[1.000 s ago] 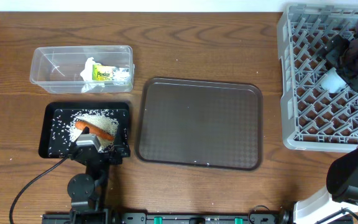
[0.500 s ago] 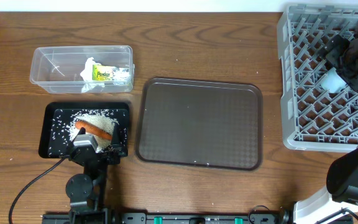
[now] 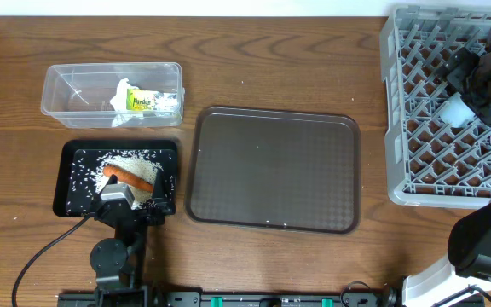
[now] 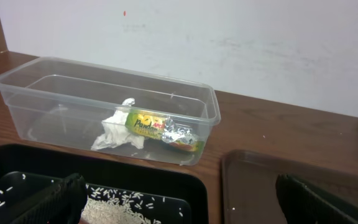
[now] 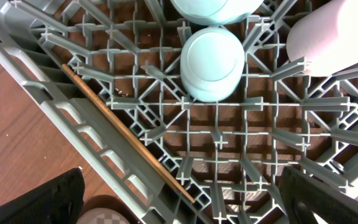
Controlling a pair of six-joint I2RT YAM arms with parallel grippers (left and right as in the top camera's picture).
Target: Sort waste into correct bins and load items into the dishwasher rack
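The clear tub (image 3: pixel 75 92) holds the crumpled tissue (image 3: pixel 122 92) and the yellow-green wrapper (image 3: pixel 141 101). Both also show in the left wrist view: tissue (image 4: pixel 115 127), wrapper (image 4: pixel 160 129). The black tray (image 3: pixel 75 192) holds rice (image 3: pixel 130 166) and the orange carrot (image 3: pixel 133 177). My left gripper (image 3: pixel 128 201) is open and empty at that tray's front edge, over the rice (image 4: pixel 114 208). My right gripper (image 3: pixel 474 75) is open and empty over the grey rack (image 3: pixel 399 102). Below it are an upturned pale cup (image 5: pixel 212 62), a pale-blue rounded item (image 5: pixel 216 6) and a chopstick (image 5: pixel 129 134).
The dark brown serving tray (image 3: pixel 273 169) lies bare between the black tray and the rack. A white rounded item (image 5: pixel 331 37) rests in the rack at the right. A white wall (image 4: pixel 229 43) rises behind the tub. Stray rice grains dot the black tray.
The left gripper and the carrot shifted slightly left a second ago and have stayed still since. The right arm has not moved.
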